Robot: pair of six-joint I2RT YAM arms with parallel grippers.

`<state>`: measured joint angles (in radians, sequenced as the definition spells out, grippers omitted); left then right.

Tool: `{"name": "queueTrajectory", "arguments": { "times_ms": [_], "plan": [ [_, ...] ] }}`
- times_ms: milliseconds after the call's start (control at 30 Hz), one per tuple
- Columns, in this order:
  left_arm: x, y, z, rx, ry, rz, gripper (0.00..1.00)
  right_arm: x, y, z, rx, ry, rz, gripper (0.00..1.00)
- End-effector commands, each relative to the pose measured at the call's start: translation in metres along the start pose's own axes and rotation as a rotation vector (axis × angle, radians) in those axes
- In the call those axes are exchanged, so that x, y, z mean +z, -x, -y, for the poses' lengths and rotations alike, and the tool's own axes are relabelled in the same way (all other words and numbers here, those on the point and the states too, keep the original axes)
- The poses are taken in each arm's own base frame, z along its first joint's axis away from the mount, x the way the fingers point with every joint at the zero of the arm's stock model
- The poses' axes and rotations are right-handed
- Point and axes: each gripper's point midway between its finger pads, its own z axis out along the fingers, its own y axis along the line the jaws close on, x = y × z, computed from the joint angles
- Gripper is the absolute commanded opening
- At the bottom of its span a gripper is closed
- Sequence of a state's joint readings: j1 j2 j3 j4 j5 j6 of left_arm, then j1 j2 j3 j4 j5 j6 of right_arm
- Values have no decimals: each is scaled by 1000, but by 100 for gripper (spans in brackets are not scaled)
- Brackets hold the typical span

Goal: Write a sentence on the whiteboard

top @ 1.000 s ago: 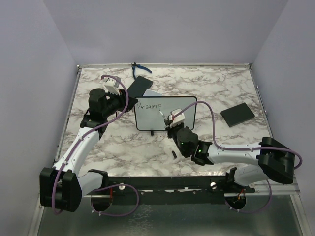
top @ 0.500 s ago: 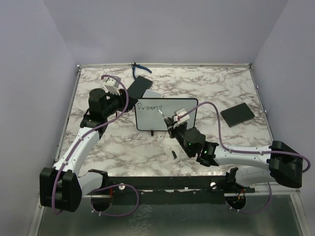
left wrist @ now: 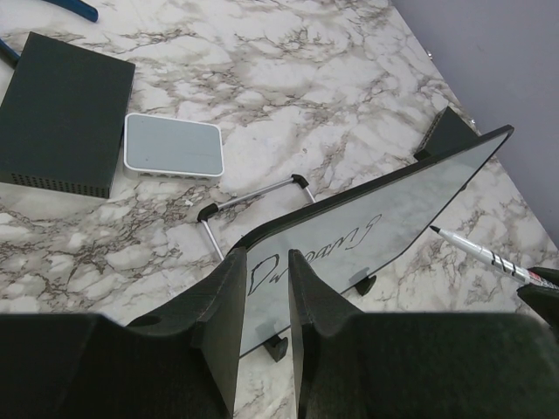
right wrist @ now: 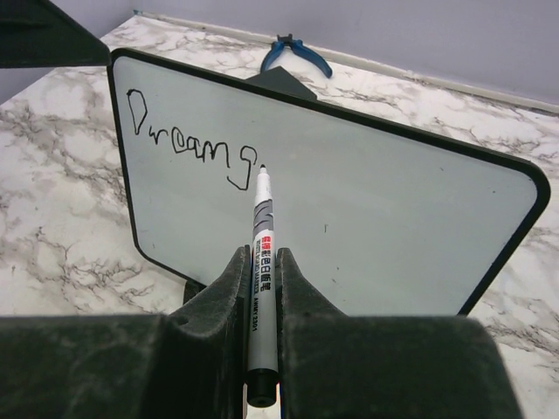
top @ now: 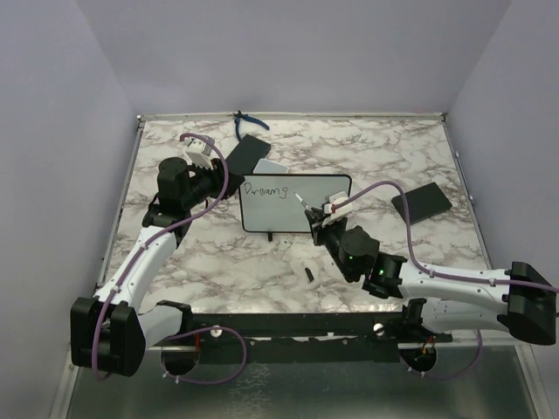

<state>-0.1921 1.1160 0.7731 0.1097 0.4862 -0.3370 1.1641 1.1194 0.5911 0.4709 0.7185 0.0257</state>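
Whiteboard [top: 279, 214] pinched by left claw [left wrist: 266, 264] — right claw [right wrist: 261, 256] aims marker [right wrist: 262, 205] at it.

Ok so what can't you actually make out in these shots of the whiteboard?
Whether the marker tip touches the whiteboard: right wrist view looks along it, hiding any gap.
Whether the left gripper truly clamps the whiteboard: left wrist view, its own fingers cover the pads.
What the small dark object on the table is: top view, too small.
Most of the blue pliers: left wrist view, cut off by the top edge.
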Motion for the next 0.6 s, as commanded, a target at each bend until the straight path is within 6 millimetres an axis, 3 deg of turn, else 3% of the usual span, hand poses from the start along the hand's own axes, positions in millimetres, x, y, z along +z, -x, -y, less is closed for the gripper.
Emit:
{"name": "queueTrajectory", "arguments": {
  "times_ms": [0, 567],
  "plan": [
    [-3, -1, 4, 3, -14, 6, 27, -7, -2, 15, -24, -60, -10, 0],
    [-3, -2, 5, 5, -16, 4, 27, 3, 3, 24, -32, -122, 28, 0]
  ]
}}
